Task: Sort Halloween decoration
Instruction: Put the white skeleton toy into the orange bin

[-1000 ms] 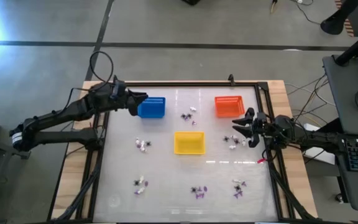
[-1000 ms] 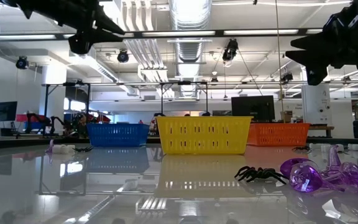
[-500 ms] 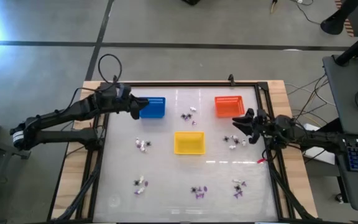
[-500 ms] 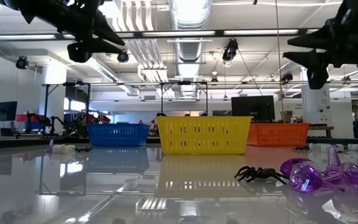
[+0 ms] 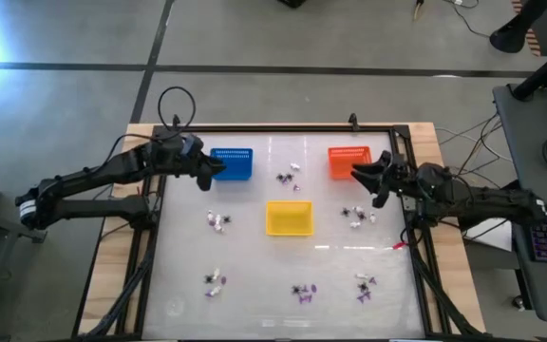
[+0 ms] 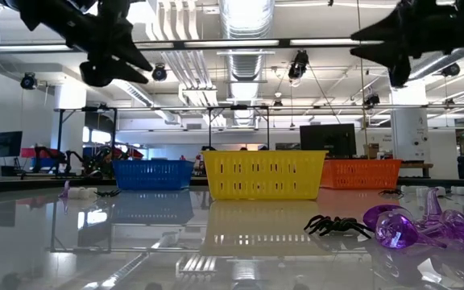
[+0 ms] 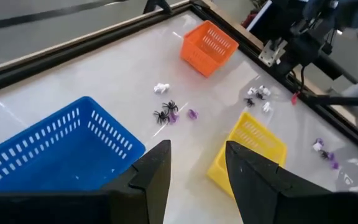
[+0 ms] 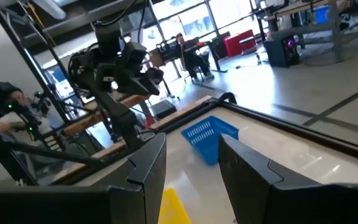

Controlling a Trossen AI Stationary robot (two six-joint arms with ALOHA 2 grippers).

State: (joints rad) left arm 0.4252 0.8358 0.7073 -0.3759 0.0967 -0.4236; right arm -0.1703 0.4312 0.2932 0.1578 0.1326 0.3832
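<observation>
The Halloween decoration lies in small clusters of black, white and purple trinkets on the glossy table: one (image 5: 288,177) between the baskets, others at the left (image 5: 219,221), at the right (image 5: 357,216) and along the near edge (image 5: 304,292). My left gripper (image 5: 213,170) hangs open in the air at the left side of the blue basket (image 5: 233,163), with nothing between its fingers (image 7: 157,168). My right gripper (image 5: 363,175) hovers open beside the orange basket (image 5: 348,161), at its near right corner, and is also empty (image 8: 191,168). A black spider (image 6: 337,225) and purple pieces (image 6: 421,229) lie close to the low camera.
A yellow basket (image 5: 289,218) stands mid-table, in front of the blue and orange ones. A dark frame (image 5: 283,131) borders the table. Bare glossy surface lies between the clusters. People sit at desks beyond the table (image 8: 185,53).
My right gripper has risen and moved toward the far edge, from above the right cluster to beside the orange basket. My left gripper has tipped downward and drawn back a little from over the blue basket to its left side. No trinket or basket has moved.
</observation>
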